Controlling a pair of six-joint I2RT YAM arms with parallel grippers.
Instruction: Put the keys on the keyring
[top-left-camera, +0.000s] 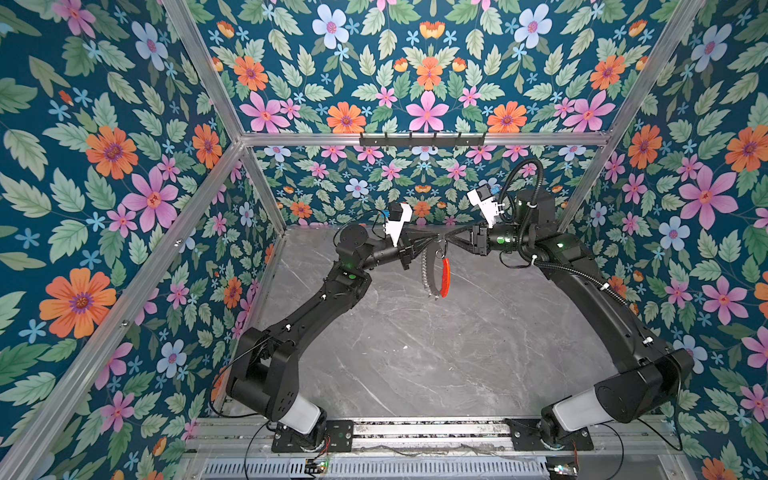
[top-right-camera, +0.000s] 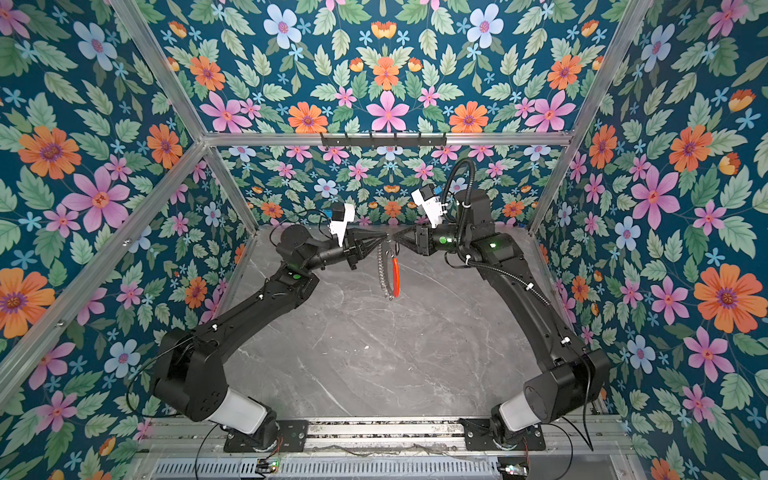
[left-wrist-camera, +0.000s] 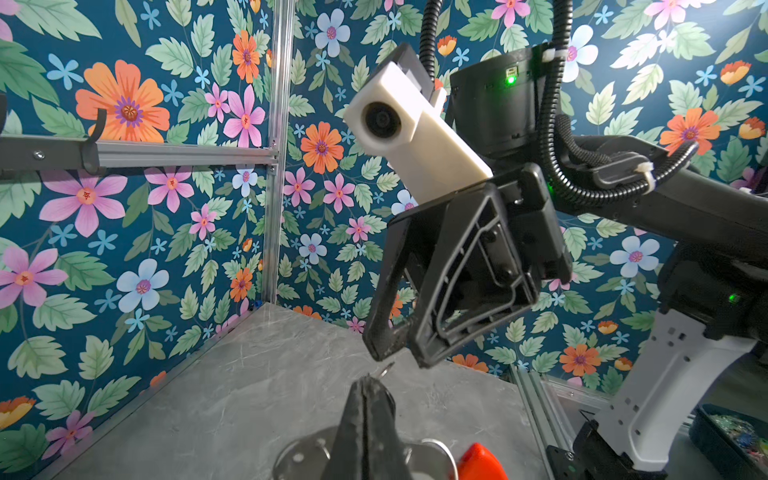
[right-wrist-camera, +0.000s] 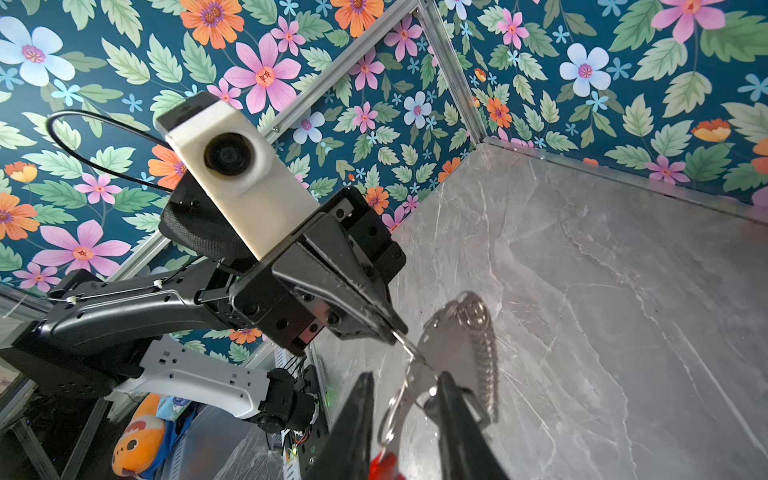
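Note:
The keyring (top-left-camera: 434, 270), a wire loop strung with silver rings and a red curved segment (top-left-camera: 445, 277), hangs above the table at the back middle in both top views (top-right-camera: 386, 270). My left gripper (top-left-camera: 438, 238) is shut on its top wire; the left wrist view shows the pressed fingertips (left-wrist-camera: 368, 384) with a thin wire end (left-wrist-camera: 386, 369) sticking out. My right gripper (right-wrist-camera: 405, 386) faces it, open, its fingers (right-wrist-camera: 365, 399) on either side of a silver ring (right-wrist-camera: 395, 411) of the keyring. I cannot pick out the keys among the metal.
The grey marble table (top-left-camera: 415, 353) lies below the hanging loop. Floral walls and aluminium frame posts (top-left-camera: 266, 195) close in the back and sides. A black hook rail (top-left-camera: 422, 139) runs along the back wall above the grippers.

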